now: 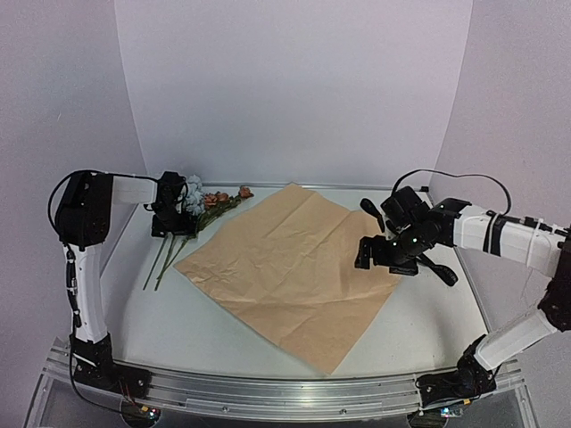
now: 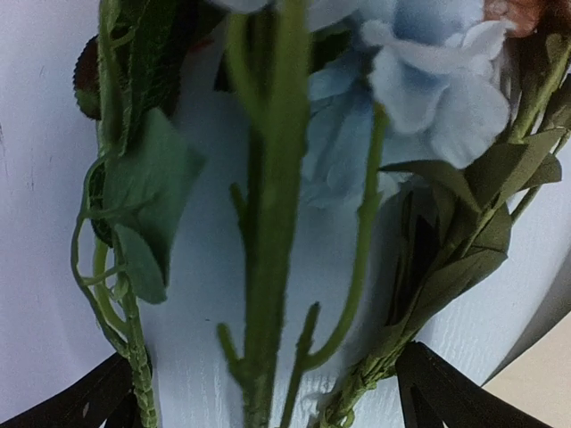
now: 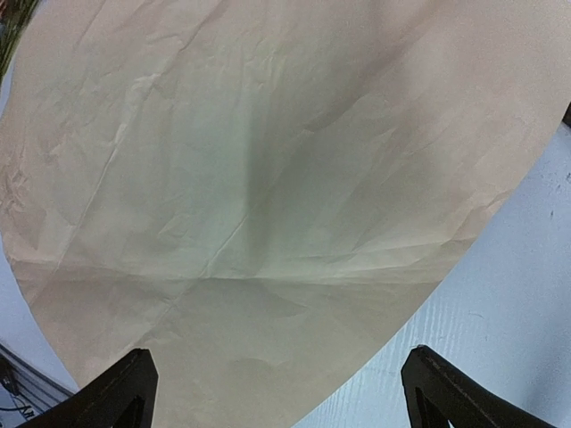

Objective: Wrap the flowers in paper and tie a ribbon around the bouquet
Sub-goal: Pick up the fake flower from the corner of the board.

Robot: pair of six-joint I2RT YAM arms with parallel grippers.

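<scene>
- Jaws on my left gripper (image 2: 268, 392) stand wide apart with nothing clamped; its dark fingers (image 2: 451, 397) sit at either side of the green stems in the wrist view.
- Between those fingers I see the flowers (image 1: 214, 201): thin, slightly fuzzy stems, matte leaves with pointed tips, a soft pale blue head with ruffled petals, and a brownish-orange head at the top right edge.
- Whether a finger touches a stem, I cannot tell.
- My left arm (image 1: 85, 267) rises straight from its base, bends at a high elbow and reaches level to the right, over the far left part of the table (image 1: 428, 330).
- From above, the bunch lies slantwise there, heads toward the back, stems trailing toward me, just beside the paper's left edge.
- My right gripper (image 3: 281, 366) is also spread wide and holds nothing, hanging above the paper (image 1: 294, 267) near its right corner.
- My right arm (image 1: 500, 234) climbs from its base on the right, folds at the elbow and stretches left, wrist tipped downward.
- The sheet lies flat as a diamond, tan side up, thin and crinkly, crossed by fine creases.
- The tabletop is smooth and white.
</scene>
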